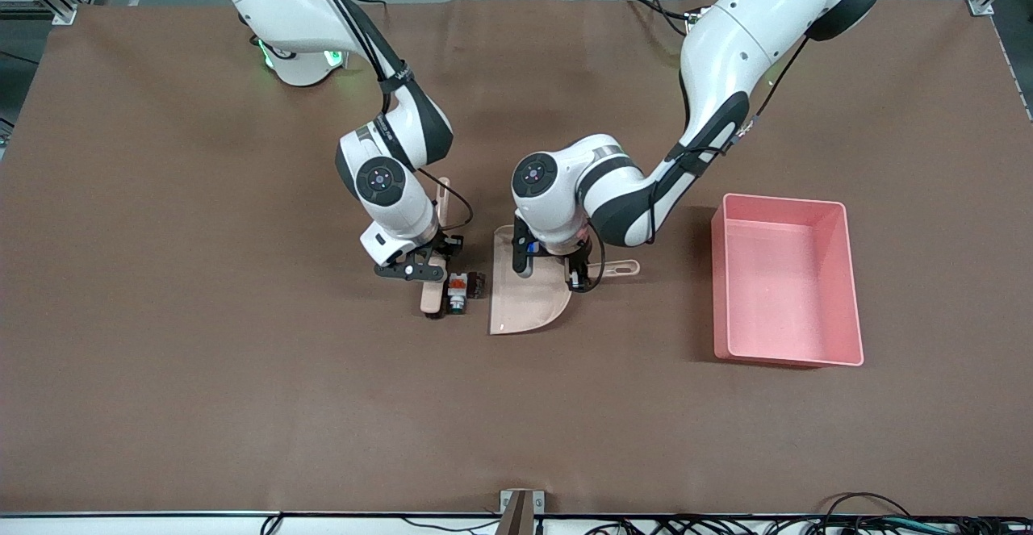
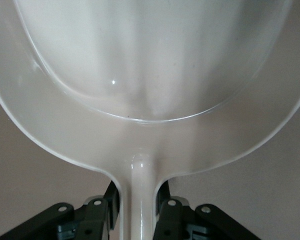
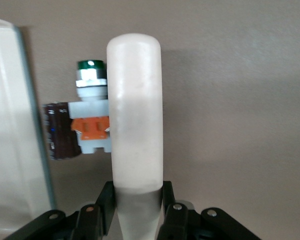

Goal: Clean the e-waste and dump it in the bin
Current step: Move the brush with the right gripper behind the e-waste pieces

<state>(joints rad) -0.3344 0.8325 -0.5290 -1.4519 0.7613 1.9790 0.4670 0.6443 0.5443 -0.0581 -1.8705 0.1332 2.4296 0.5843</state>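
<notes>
The e-waste lies on the brown table between brush and dustpan: a white block with orange marks (image 1: 457,290) (image 3: 92,125) and a dark stubby cylinder (image 1: 477,283) (image 3: 57,131) beside it. My right gripper (image 1: 421,270) (image 3: 136,197) is shut on the beige brush (image 1: 432,297) (image 3: 135,115), whose side rests against the white block. My left gripper (image 1: 576,273) (image 2: 138,195) is shut on the handle of the beige dustpan (image 1: 524,297) (image 2: 150,75). The pan lies flat with its open lip (image 3: 15,125) facing the parts. The pink bin (image 1: 839,277) stands toward the left arm's end of the table.
The brown cloth (image 1: 242,374) covers the whole table. Bare cloth separates the dustpan's handle tip (image 1: 629,267) from the bin's nearest wall (image 1: 718,285). Cables run along the table edge nearest the front camera.
</notes>
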